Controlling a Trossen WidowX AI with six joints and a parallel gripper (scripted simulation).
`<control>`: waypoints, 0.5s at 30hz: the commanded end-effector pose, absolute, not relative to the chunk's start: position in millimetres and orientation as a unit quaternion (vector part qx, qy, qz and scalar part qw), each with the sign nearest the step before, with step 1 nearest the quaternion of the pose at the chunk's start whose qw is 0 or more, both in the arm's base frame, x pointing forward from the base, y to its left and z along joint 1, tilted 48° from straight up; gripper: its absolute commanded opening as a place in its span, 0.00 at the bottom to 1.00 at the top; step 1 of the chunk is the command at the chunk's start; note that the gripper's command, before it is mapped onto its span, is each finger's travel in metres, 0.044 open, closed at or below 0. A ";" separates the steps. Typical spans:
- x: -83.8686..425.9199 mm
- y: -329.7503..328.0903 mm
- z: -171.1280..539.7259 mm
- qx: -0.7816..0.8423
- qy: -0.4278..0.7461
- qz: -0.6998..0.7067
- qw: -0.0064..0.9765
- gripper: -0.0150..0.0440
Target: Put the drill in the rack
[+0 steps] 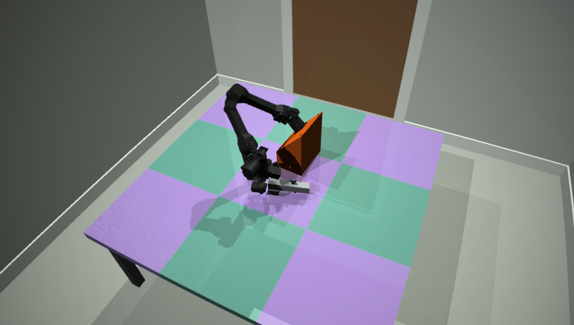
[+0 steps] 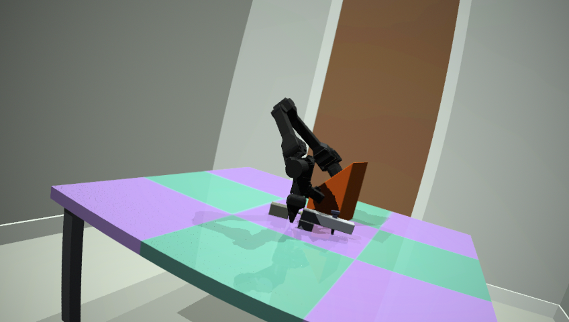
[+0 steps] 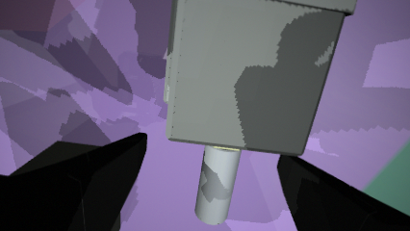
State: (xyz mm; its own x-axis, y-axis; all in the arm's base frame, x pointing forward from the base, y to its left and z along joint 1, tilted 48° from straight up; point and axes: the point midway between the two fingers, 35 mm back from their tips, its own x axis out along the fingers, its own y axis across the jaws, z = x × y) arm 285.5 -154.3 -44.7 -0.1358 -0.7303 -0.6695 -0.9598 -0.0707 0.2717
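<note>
In grey housing (image 1: 300, 187) (image 2: 326, 220) (image 3: 217, 72): drill (image 3: 217, 185), end sticking out.

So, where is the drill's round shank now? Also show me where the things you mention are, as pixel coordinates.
In the wrist view, the pale shank (image 3: 217, 192) is between the open gripper's (image 3: 212, 149) fingers, below the grey block (image 3: 217, 82).

The jaws (image 2: 300, 216) point down at the counter (image 2: 255, 235), apparently near the drill end of the long grey block (image 2: 341, 224). An orange wedge (image 2: 337, 195) rises behind, and a small grey-beige block (image 2: 278, 209) lies beyond the jaws.
</note>
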 end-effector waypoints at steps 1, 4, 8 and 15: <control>286.0 -154.3 -43.9 -0.638 0.663 0.358 0.161 0.69; 286.0 -154.3 -43.9 -0.638 0.663 0.358 0.161 0.56; 286.0 -154.3 -43.9 -0.638 0.663 0.358 0.161 0.38; 286.0 -154.3 -43.9 -0.638 0.663 0.358 0.161 0.25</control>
